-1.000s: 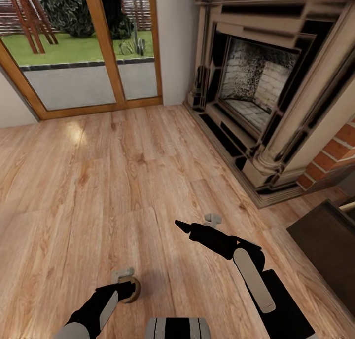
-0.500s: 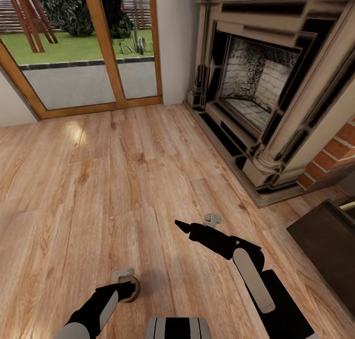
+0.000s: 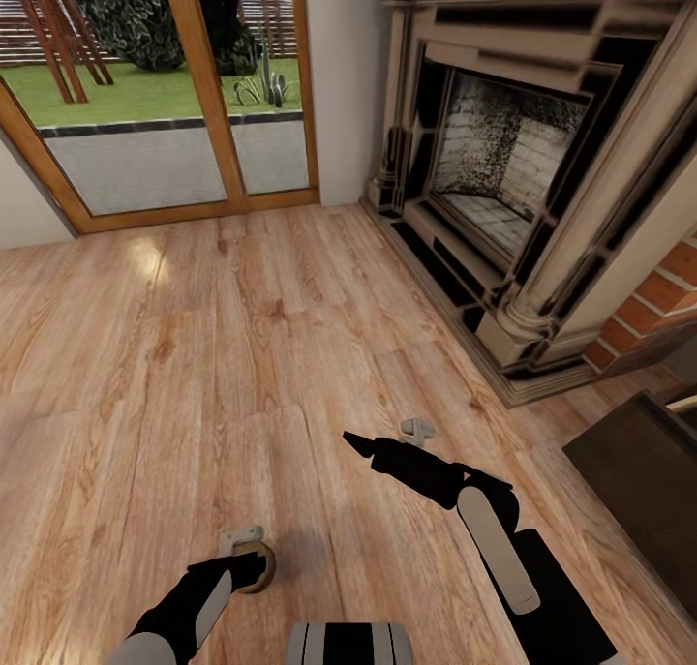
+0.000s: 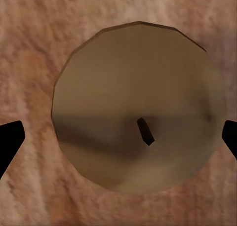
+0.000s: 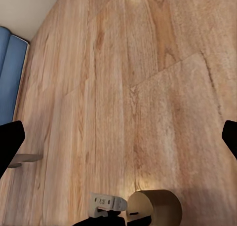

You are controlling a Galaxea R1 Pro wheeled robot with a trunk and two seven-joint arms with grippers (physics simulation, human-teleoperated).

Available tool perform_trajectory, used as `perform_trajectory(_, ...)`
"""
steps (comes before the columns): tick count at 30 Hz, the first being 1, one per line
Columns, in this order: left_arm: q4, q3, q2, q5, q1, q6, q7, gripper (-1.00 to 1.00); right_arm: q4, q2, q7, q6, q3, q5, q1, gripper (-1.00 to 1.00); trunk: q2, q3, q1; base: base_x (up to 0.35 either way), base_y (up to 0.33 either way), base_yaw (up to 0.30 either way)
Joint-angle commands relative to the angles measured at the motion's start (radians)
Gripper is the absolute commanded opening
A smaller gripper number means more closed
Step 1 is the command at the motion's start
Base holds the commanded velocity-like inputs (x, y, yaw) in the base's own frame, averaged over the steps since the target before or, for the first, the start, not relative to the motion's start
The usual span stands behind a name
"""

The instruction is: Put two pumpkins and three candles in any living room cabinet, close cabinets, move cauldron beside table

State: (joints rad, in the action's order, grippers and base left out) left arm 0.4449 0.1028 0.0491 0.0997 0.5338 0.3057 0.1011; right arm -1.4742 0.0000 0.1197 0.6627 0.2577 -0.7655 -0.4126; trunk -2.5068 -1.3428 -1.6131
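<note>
A squat beige candle [image 3: 261,561] stands on the wooden floor just in front of my base. My left gripper [image 3: 244,568] hangs straight over it. In the left wrist view the candle's flat round top [image 4: 138,105] with its dark wick lies between the two black fingertips [image 4: 10,139], which stand apart and clear of the wax. The right gripper [image 3: 354,441] hovers open over bare floor to the right. Its wrist view shows the same candle [image 5: 154,207]. The cabinet's dark brown top [image 3: 639,481] shows at the lower right. Pumpkins and cauldron are out of view.
A fireplace [image 3: 503,171] with a stone surround and hearth step fills the right side. Glazed wooden doors [image 3: 165,94] to the garden stand ahead. A blue piece of furniture [image 5: 10,78] edges the right wrist view. Brick wall [image 3: 658,307] lies beyond the cabinet.
</note>
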Motion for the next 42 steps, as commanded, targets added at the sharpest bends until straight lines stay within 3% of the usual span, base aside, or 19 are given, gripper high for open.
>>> perform_trajectory(1, 0.000, 0.000, 0.000, 0.000, 0.000, 0.000, -0.001, 1.00, 0.000, 0.000, 0.000, 0.000, 0.000, 0.000, 0.000, 1.00, 0.000, 0.000, 0.000, 0.000, 0.000, 0.000)
perform_trajectory(33, 0.000, 0.002, -0.002, 0.002, 0.000, -0.001, 0.000, 1.00, 0.000, 0.000, 0.000, 0.000, 0.000, 0.001, 0.000, 1.00, 0.000, 0.000, 0.000, 0.038, -0.014, 0.000)
perform_trajectory(37, 0.000, 0.002, -0.002, 0.002, 0.000, -0.002, 0.000, 1.00, 0.000, 0.000, 0.000, 0.000, 0.000, 0.001, 0.000, 1.00, -0.001, -0.015, -0.002, 0.000, 0.000, 0.000)
perform_trajectory(42, 0.000, 0.003, -0.001, 0.002, 0.000, -0.002, 0.000, 1.00, 0.000, 0.000, 0.000, 0.000, 0.000, 0.000, 0.000, 1.00, -0.001, -0.015, -0.002, 0.000, 0.000, 0.000)
